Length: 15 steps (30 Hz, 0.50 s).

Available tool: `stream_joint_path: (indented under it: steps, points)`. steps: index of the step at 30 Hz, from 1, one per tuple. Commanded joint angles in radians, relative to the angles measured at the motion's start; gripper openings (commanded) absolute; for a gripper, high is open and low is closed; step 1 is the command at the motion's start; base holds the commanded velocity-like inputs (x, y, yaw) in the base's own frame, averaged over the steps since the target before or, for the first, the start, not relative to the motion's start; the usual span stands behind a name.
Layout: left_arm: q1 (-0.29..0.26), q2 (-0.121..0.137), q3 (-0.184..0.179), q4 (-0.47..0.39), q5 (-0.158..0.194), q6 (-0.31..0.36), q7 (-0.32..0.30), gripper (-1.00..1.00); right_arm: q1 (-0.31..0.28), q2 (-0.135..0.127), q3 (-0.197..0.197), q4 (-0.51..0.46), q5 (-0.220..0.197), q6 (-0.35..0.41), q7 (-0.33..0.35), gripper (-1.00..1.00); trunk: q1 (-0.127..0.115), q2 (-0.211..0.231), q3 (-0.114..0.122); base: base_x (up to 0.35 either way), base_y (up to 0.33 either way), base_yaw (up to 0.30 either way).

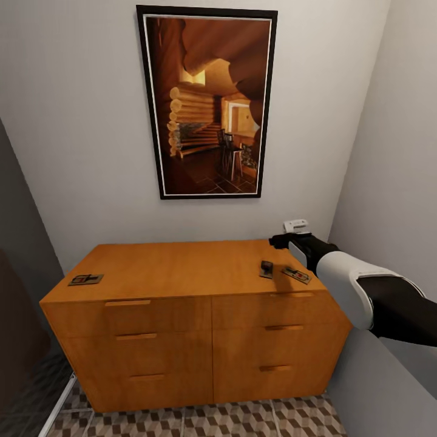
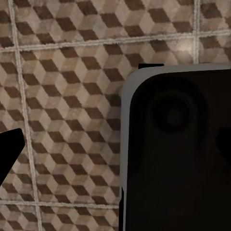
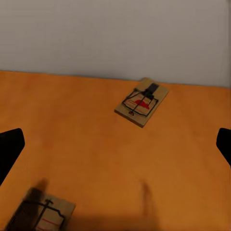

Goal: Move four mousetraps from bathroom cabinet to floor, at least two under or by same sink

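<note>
The orange-brown cabinet [image 1: 182,267] stands against the wall under a picture, and four mousetraps lie on its top. One mousetrap [image 1: 85,279] is at the left end. Two more sit near the right end: one mousetrap [image 1: 266,269] and one mousetrap [image 1: 297,275] beside it; the fourth lies by the wall. My right gripper [image 1: 280,241] hovers just above and behind that pair, open and empty. In the right wrist view the gripper [image 3: 117,147] frames one mousetrap [image 3: 142,101] ahead and a second mousetrap [image 3: 41,215] closer in. My left gripper [image 2: 115,149] hangs open over the bathroom floor [image 2: 67,86].
A framed picture [image 1: 206,103] hangs above the cabinet. A grey wall [image 1: 394,152] closes in on the right, close to my right arm. Dark glass [image 1: 18,291] borders the left. Patterned tiles [image 1: 212,422] show in front of the cabinet. My dark, white-rimmed base [image 2: 178,154] lies under the left gripper.
</note>
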Motion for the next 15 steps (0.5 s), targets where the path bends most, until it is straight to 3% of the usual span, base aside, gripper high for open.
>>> stream_joint_path:
  steps: [1, 15]
  points:
    - [-0.001, 0.000, -0.001, 0.002, 0.000, -0.005, 0.003, 1.00, 0.001, -0.004, 0.006, -0.002, 0.004, 0.002, -0.001, 1.00, 0.000, 0.000, -0.001, 0.000, 0.000, 0.000]
    - [-0.001, 0.000, -0.001, 0.002, 0.000, -0.005, 0.002, 1.00, 0.004, -0.012, 0.007, -0.002, -0.028, -0.010, 0.000, 1.00, 0.000, 0.000, -0.001, 0.000, 0.000, 0.000]
